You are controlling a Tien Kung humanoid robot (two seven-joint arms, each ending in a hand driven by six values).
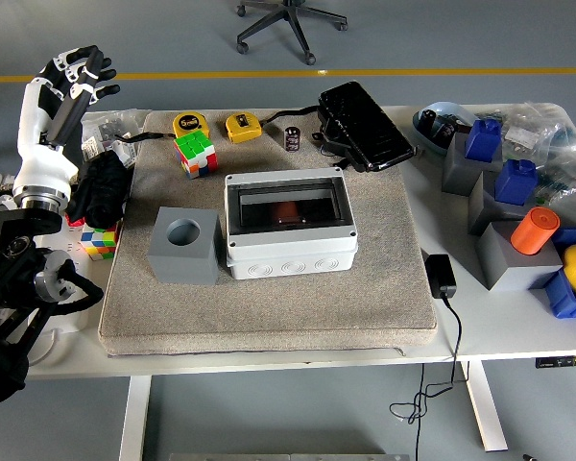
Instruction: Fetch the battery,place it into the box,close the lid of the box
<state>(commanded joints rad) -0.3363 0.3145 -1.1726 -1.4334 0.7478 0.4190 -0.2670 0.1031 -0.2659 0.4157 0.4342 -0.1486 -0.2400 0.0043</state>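
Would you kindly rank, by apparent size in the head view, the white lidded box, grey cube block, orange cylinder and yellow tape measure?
1. White lidded box
2. Grey cube block
3. Orange cylinder
4. Yellow tape measure, which sits farther back, so this last ranking is less sure.

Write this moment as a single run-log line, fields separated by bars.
left hand: open, raised at table's left edge | box: on mat, lid shut | reddish item showing through lid | right hand: not in view

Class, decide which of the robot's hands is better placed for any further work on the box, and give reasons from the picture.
Left. Only the left hand shows, raised open at the table's left edge; the right is out of view. The box sits centrally, its lid looks shut.
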